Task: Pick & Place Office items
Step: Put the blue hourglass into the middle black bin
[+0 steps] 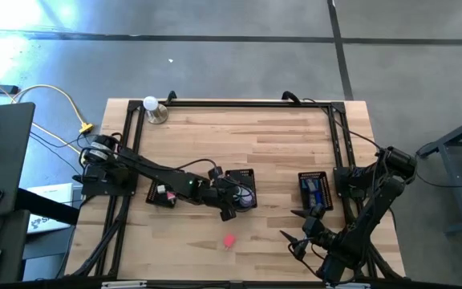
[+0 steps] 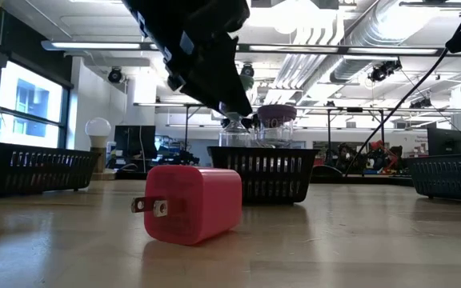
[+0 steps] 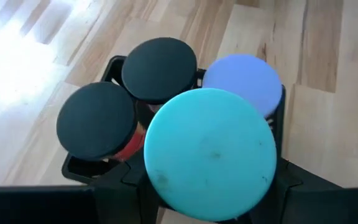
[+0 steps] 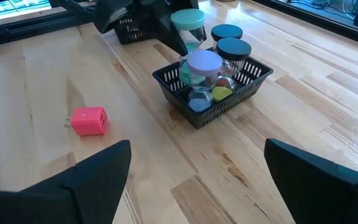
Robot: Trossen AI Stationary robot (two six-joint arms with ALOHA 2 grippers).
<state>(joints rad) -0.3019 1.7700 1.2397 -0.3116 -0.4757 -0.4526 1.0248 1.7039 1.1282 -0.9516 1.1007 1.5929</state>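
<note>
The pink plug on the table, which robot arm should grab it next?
Probably the right. Its hand hangs open and empty near the pink plug, with bare table between. The left hand is about as near but busy, holding the teal-lidded jar over the middle tray.

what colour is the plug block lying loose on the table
Pink-red plug block, clearest in the low view.

The teal-lidded jar [image 3: 210, 152] fills the left wrist view, hiding most of the black mesh tray [image 3: 79, 169] beneath. From above, that tray's contents are too small to tell. At desk [image 2: 358, 240] height, the left arm runs off the top edge, and the pink plug adapter [image 2: 190, 203] masks part of the tray behind.
</note>
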